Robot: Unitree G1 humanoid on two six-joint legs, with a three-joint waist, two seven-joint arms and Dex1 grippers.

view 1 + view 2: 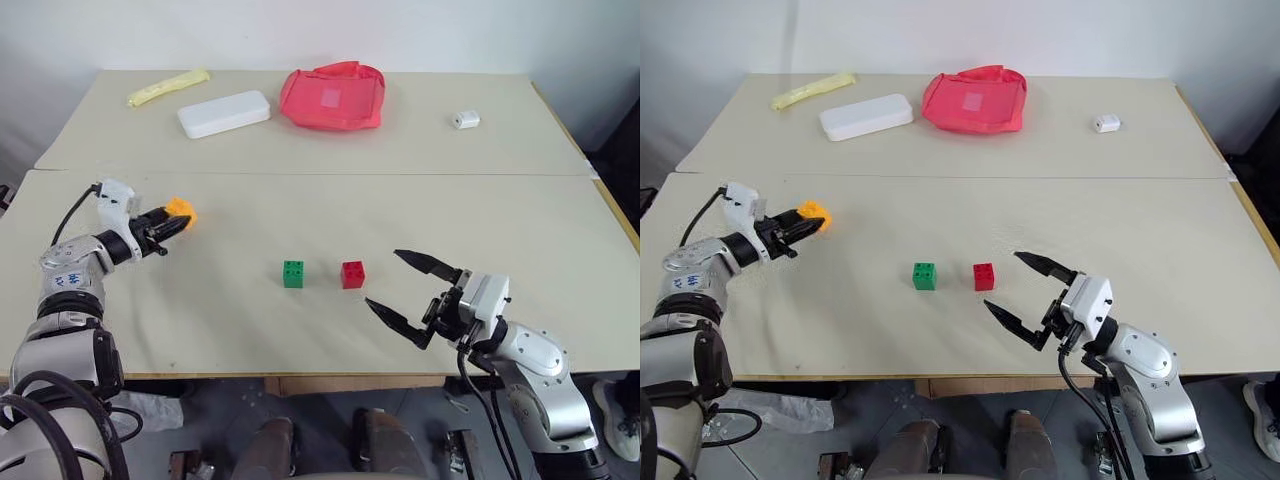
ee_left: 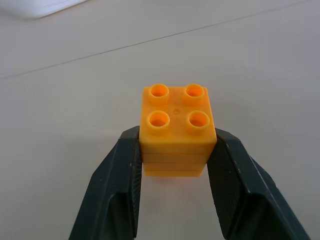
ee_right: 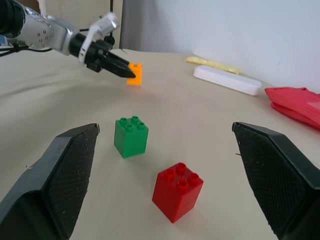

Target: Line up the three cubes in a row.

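Your left gripper point(image 2: 175, 150) has its fingers point(image 2: 117, 190) clamped on the orange cube point(image 1: 181, 209), studs up, at the tabletop's point(image 1: 300, 150) left side. Green cube point(image 1: 293, 273) and red cube point(image 1: 352, 274) sit near each other at centre, well apart from the orange. Your right gripper point(image 1: 400, 284) hangs just beside the red cube, fingers spread wide, holding nothing.

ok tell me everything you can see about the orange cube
The orange cube is a small glossy plastic toy brick with four round hollow studs on top. It is held upright, studs up, at the left part of the beige table, well apart from the other two bricks. The left hand is shut on it, one black finger pressed against each side; whether its base rests on the table cannot be told.
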